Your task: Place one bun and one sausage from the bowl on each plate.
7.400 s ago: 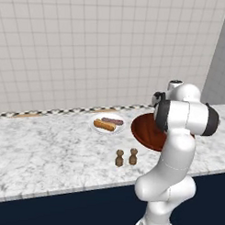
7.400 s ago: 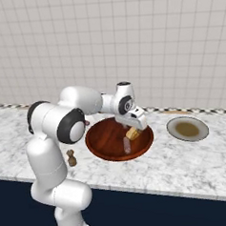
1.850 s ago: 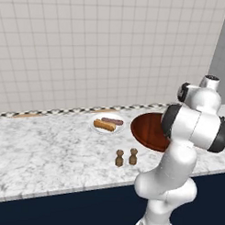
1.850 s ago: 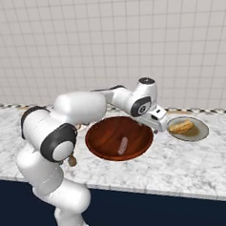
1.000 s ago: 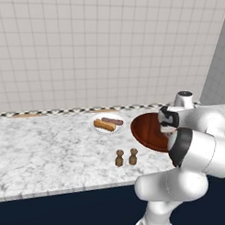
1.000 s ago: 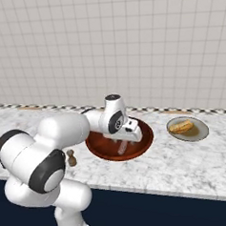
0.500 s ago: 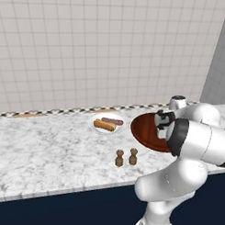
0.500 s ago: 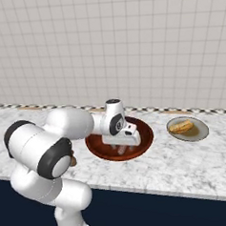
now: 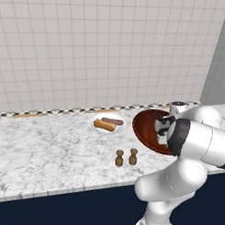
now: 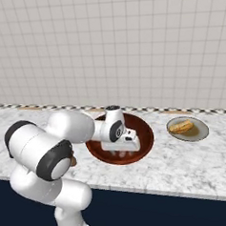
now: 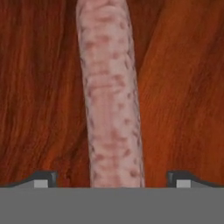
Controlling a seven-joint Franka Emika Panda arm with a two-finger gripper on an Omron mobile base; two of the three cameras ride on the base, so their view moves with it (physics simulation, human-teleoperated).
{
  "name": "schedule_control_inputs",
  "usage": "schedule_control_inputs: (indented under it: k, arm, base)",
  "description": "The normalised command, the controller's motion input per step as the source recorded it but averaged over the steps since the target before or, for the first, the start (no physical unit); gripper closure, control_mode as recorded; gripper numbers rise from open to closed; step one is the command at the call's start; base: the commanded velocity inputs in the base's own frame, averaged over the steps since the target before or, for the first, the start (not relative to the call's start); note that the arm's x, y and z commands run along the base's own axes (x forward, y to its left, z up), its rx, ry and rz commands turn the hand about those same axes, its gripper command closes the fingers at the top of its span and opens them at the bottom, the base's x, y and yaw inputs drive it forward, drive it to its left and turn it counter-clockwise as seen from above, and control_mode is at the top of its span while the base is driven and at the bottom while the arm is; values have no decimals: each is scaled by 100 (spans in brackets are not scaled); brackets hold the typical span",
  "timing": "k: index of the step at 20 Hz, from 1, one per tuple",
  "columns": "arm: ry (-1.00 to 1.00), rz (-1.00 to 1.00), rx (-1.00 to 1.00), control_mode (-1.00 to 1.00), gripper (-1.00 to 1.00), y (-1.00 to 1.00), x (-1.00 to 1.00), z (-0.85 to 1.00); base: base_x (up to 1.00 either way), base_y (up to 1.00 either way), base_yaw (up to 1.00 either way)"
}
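Fingers [image 11: 112, 179] spread apart, down low inside big glossy reddish-brown round bowl [image 10: 143, 128], one tip each side of pale pink speckled sausage [image 11: 110, 94] lying on bowl floor, not touching it afaict. Small white plate with tan bun [image 10: 187, 129] sits off to one side on marble countertop [image 10: 195, 161]. Other white plate [image 9: 108, 124], bun plus sausage, further off opposite side.

No writing, label, brand, number or sign can be read anywhere in these pictures. The surfaces around the tool carry only plain colour and pattern.
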Motion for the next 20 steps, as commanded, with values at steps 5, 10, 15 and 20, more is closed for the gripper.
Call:
schedule_control_inputs:
  k: [5, 10, 15, 20]
  arm:
    - [-8, 1, 0, -100, 100, 0, -22, -1]
    - [7, 0, -1, -100, 100, 7, 17, -11]
    - [0, 0, -1, -100, 100, 3, -2, 10]
    - [-13, -1, 5, -100, 100, -4, 0, 99]
  base:
    - [0, 0, 0]
    - [0, 0, 0]
    - [0, 0, 0]
    - [0, 0, 0]
